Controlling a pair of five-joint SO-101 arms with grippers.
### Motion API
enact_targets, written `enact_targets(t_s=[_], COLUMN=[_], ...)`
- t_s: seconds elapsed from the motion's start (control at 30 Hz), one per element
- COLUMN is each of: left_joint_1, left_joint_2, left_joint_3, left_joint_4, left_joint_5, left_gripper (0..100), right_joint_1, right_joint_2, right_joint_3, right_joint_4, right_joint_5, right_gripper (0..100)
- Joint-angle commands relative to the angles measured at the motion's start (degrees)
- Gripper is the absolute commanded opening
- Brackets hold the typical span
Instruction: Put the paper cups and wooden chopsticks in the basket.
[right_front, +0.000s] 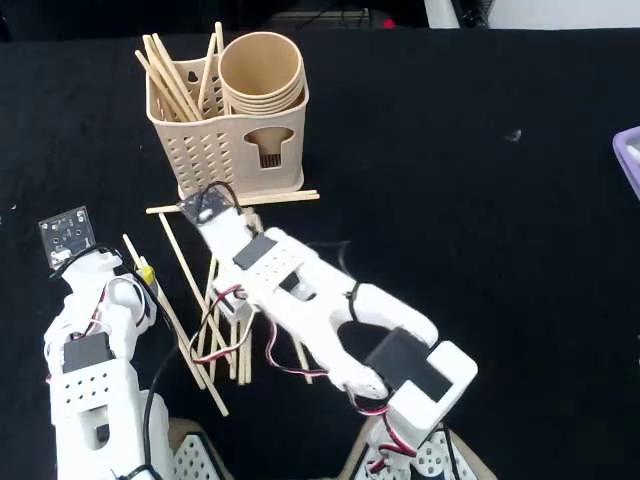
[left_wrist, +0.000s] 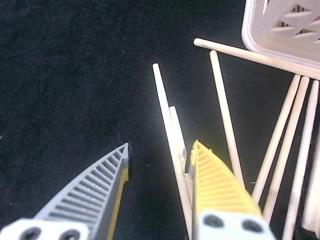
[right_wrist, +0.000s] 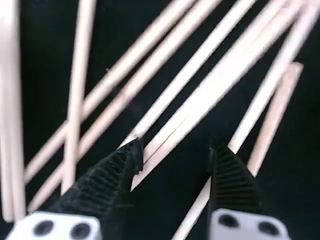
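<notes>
Hanging spread wide with nothing gripped, the right gripper (right_wrist: 176, 146) is held just over loose wooden chopsticks (right_wrist: 220, 85) in front of the basket (right_front: 228, 150). The left gripper (left_wrist: 160, 145) is spread too, beside more sticks there. They are judged light, stiff and rolly, best pinched mid-length. The paper cups (right_front: 262, 68) stacked in the basket are shown from high up; the gaps between sticks are shown by the wrist views.

No readable text, label or number; the basket (right_front: 205, 150) front bears a bulb-shaped cut-out (right_front: 268, 146).
</notes>
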Motion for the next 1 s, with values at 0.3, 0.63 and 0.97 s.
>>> enact_targets(t_s=[0.3, 0.63, 0.97], left_joint_1=[-0.40, -0.40, -0.40], left_joint_2=[-0.70, -0.70, -0.70], left_joint_3=[-0.48, -0.48, -0.48], left_joint_4=[-0.97, -0.97, -0.97], left_joint_5=[0.53, 0.53, 0.53], left_gripper=[20, 20, 20], right_joint_1=[1.32, 1.05, 0.79], right_joint_2=[-0.40, 0.13, 4.09], right_joint_3=[-1.45, -1.45, -2.15], right_joint_4=[3.08, 2.99, 5.45], right_joint_5=[3.87, 3.96, 9.14], right_gripper=[1.8, 7.9, 1.1])
